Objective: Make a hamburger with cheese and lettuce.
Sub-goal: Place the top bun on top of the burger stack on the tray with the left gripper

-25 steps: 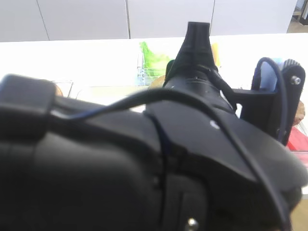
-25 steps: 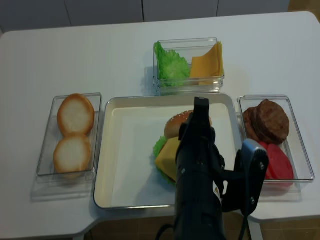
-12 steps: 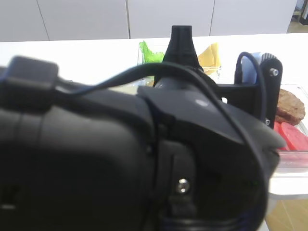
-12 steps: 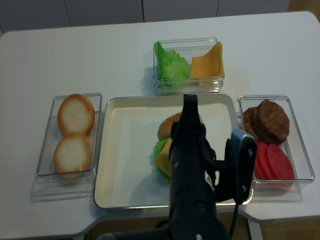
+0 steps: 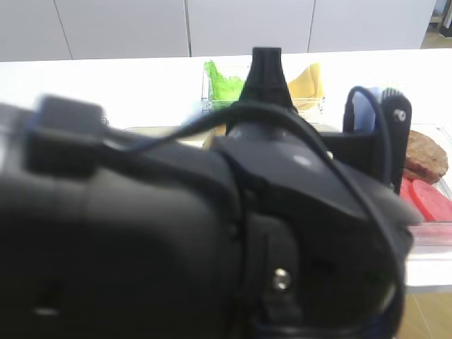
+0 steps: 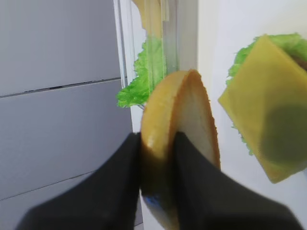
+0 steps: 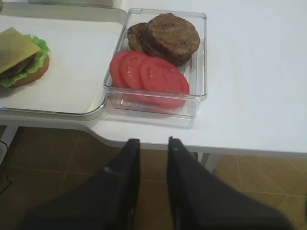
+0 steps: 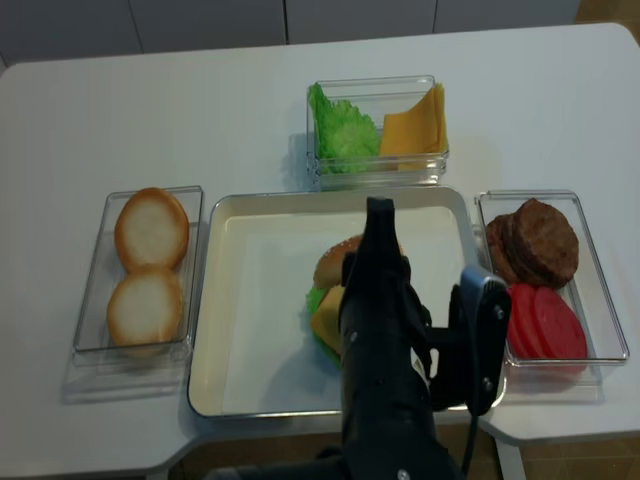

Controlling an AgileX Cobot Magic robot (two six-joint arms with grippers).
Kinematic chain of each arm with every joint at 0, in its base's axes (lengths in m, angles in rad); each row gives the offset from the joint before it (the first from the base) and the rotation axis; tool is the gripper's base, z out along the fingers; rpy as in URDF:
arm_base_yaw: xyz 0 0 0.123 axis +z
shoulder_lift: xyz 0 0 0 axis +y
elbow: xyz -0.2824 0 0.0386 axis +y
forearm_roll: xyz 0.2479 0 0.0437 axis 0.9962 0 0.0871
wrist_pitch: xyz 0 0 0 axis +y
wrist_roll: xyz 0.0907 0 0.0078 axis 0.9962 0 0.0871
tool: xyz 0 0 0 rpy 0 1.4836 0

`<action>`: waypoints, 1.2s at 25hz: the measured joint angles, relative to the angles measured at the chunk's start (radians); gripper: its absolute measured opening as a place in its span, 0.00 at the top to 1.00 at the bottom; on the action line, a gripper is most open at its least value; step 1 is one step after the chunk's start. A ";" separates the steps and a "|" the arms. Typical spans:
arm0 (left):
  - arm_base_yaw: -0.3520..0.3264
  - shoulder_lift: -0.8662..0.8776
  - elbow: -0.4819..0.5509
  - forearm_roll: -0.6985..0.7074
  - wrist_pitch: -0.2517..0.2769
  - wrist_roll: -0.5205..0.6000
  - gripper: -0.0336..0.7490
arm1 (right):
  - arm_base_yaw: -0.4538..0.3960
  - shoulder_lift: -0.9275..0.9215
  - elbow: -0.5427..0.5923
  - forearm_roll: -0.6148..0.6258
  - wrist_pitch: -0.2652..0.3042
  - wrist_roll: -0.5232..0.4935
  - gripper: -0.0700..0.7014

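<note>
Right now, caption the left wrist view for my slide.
Left gripper clamps the top bun on edge, beside the cheese over the lettuce on the tray.

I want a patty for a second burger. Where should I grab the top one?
Pinch the top patty across its edge, left to right, coming straight down from above. It lies roughly flat on another patty, so its rim is exposed, while the clear box walls and the tomato slices probably block a sideways approach.
</note>
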 joint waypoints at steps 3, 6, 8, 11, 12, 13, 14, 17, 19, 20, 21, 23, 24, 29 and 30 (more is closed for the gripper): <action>0.000 0.041 0.000 0.010 0.000 0.012 0.77 | 0.000 0.000 0.000 0.000 0.000 0.000 0.72; 0.004 0.077 0.000 0.024 -0.003 0.018 0.77 | 0.000 0.000 0.000 0.000 0.000 0.000 0.72; 0.011 0.086 0.000 0.024 -0.007 0.018 0.77 | 0.000 0.000 0.000 0.000 0.000 0.000 0.72; 0.015 0.087 0.000 0.024 -0.007 0.018 0.77 | 0.000 0.000 0.000 0.000 0.000 0.000 0.72; 0.015 0.087 0.000 0.024 -0.007 0.018 0.77 | 0.000 0.000 0.000 0.000 0.000 0.000 0.72; 0.019 0.087 0.000 0.024 -0.007 0.018 0.77 | 0.000 0.000 0.000 0.000 0.000 0.000 0.72; 0.021 0.087 0.000 0.024 -0.008 0.018 0.77 | 0.000 0.000 0.000 0.000 0.000 0.000 0.72; 0.041 0.087 0.000 0.024 -0.008 0.018 0.77 | 0.000 0.000 0.000 0.000 0.000 0.000 0.72; 0.050 0.087 0.000 0.024 -0.008 0.014 0.77 | 0.000 0.000 0.000 0.000 0.000 0.000 0.72; 0.052 0.089 0.000 0.024 -0.008 0.011 0.77 | 0.000 0.000 0.000 0.000 0.000 0.000 0.72; 0.054 0.089 0.000 0.024 -0.008 0.006 0.77 | 0.000 0.000 0.000 0.000 0.000 0.000 0.72; 0.054 0.096 0.000 0.024 -0.008 0.000 0.77 | 0.000 0.000 0.000 0.000 0.000 0.000 0.72; 0.054 0.101 0.000 0.024 -0.008 -0.002 0.77 | 0.000 0.000 0.000 0.000 0.000 0.000 0.72; 0.054 0.138 0.000 0.032 -0.008 -0.004 0.77 | 0.000 0.000 0.000 0.000 0.000 0.000 0.72; 0.054 0.138 0.000 0.034 -0.008 -0.004 0.77 | 0.000 0.000 0.000 0.000 0.000 0.000 0.72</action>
